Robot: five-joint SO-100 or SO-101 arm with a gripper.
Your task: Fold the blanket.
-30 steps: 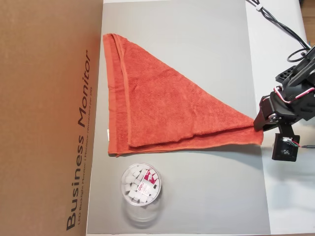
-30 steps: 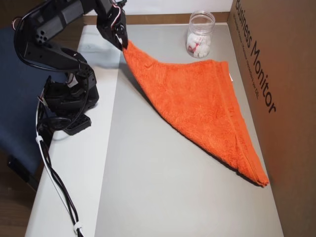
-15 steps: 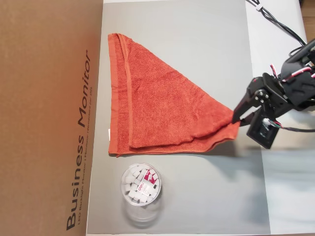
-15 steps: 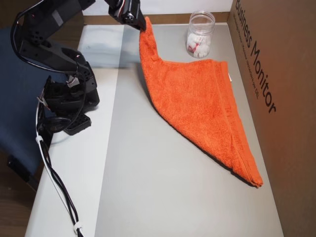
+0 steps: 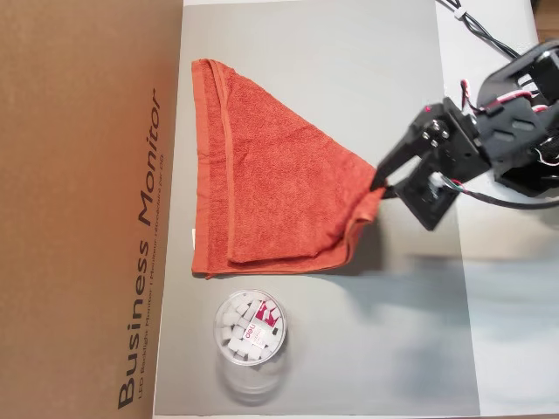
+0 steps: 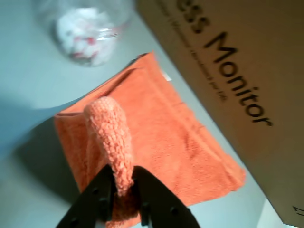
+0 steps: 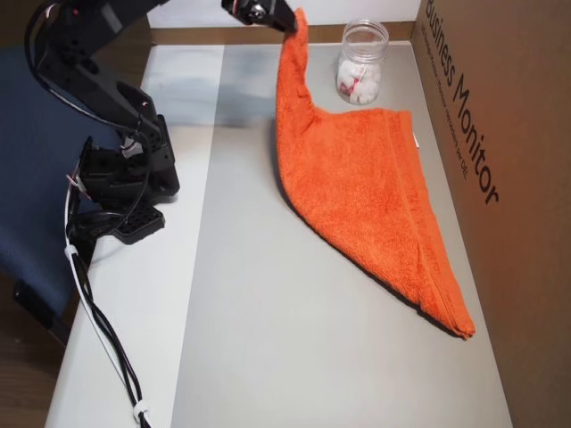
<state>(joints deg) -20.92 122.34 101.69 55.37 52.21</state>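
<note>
Your gripper (image 6: 122, 190) is pinching one corner of the blanket (image 5: 271, 201), lifted right of centre in an overhead view; it looks soft, limp and droopy, so grip hems or corners.

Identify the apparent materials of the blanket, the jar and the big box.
Blanket: orange terry cloth, looped nap, hemmed edges. Jar: clear, probably plastic; white pieces show through. Box: brown matte cardboard, black print.
</note>
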